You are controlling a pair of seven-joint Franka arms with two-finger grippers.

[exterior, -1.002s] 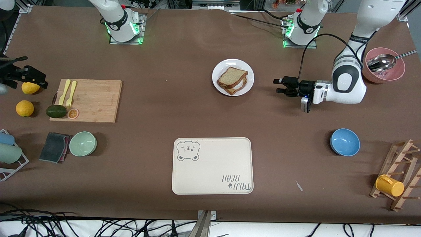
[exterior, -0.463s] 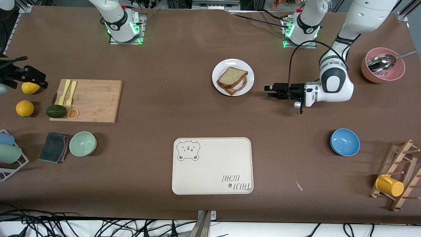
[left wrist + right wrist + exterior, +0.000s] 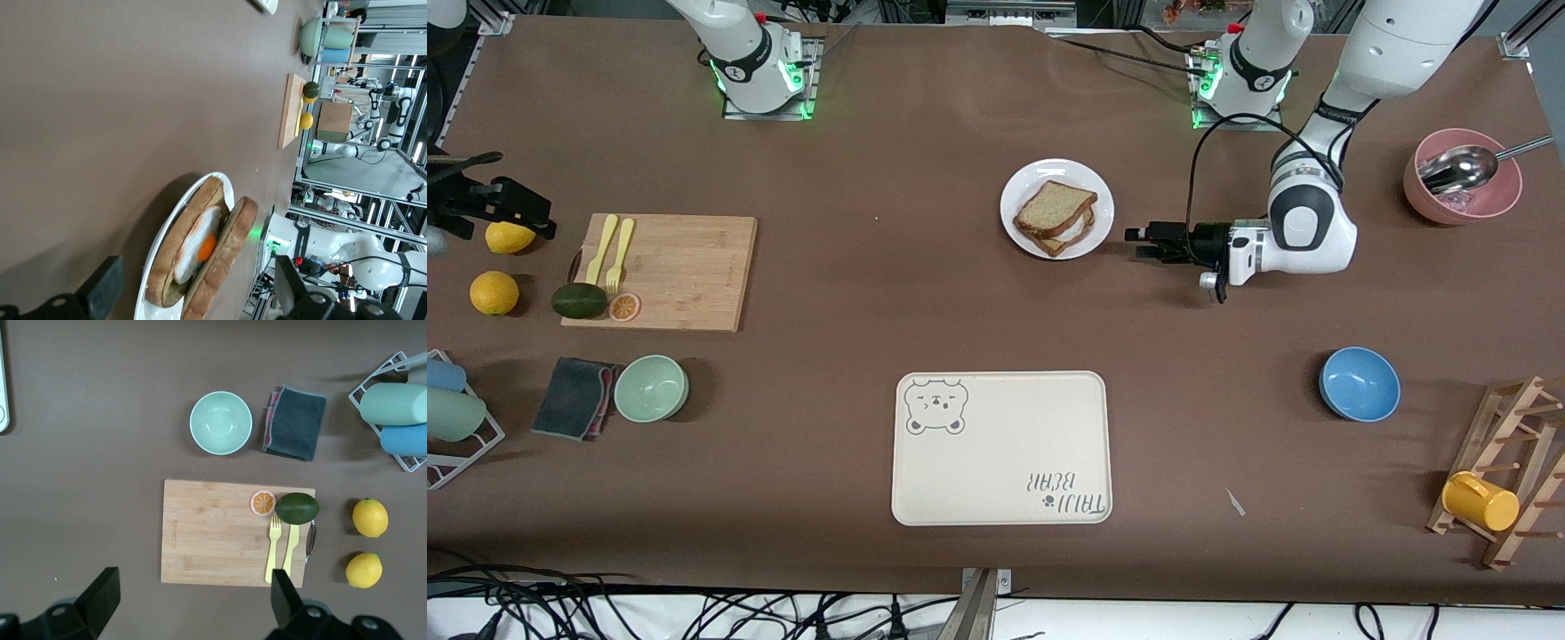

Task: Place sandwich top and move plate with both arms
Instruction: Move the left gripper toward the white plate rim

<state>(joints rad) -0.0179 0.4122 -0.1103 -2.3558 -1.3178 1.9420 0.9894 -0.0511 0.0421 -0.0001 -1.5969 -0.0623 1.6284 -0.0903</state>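
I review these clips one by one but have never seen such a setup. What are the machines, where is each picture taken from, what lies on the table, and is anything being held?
Two white robot arms stand at a brown table. The wide picture comes from a high camera facing them; the other two come from cameras on their wrists. The left gripper lies low beside the plate, fingers open, holding nothing. On the plate, the sandwich top leans over the egg toast. The right gripper hangs open over bare table, at the right arm's end; its camera looks down on the cutting board and green bowl. Nearer the front camera lie the bear tray and blue bowl.
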